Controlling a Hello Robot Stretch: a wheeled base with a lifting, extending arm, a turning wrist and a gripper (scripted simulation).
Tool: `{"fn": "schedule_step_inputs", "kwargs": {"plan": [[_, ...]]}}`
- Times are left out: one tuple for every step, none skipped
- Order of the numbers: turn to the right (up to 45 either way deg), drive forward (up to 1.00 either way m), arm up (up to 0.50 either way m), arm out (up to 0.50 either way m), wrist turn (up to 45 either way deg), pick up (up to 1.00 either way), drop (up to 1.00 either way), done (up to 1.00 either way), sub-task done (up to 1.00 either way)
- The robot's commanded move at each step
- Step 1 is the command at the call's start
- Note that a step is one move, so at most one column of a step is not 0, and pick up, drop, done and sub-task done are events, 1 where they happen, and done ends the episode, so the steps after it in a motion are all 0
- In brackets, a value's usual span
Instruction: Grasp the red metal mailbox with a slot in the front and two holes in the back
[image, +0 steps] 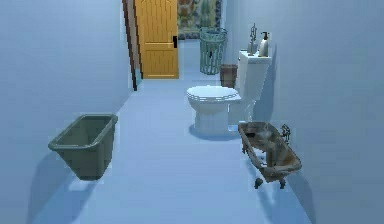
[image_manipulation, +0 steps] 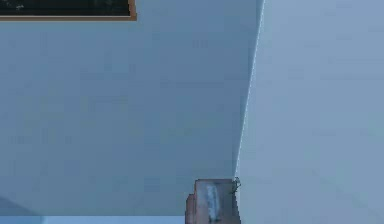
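Hand-side blue wall (image_manipulation: 120, 110), brownish-grey block (image_manipulation: 215, 203) at bottom edge.

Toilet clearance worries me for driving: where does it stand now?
In the forward view, the white toilet stands right of centre, beyond the brownish basin and nearer than the teal wire basket.

Fwd view: orange door (image: 157, 38) is chopped off by the top edge, same w/ the patterned wall bit (image: 197, 12) next to it. Small stuff (image: 258, 42) on the toilet tank (image: 254, 72) is a white pump bottle and a thin thing I can't ID tbh. Brown bin (image: 229, 75) is partly behind the toilet (image: 213, 102). Arm side view: dark framed thing (image_manipulation: 67, 9) is cut at the top, could be a pic or a mirror idk. Brownish lump (image_manipulation: 213, 203) is cut by the bottom edge, can't tell what it is.
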Motion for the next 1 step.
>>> {"fn": "schedule_step_inputs", "kwargs": {"plan": [[0.0, 0.0, 0.0, 0.0, 45.0, 0.0, 0.0, 0.0, 0.0]]}}
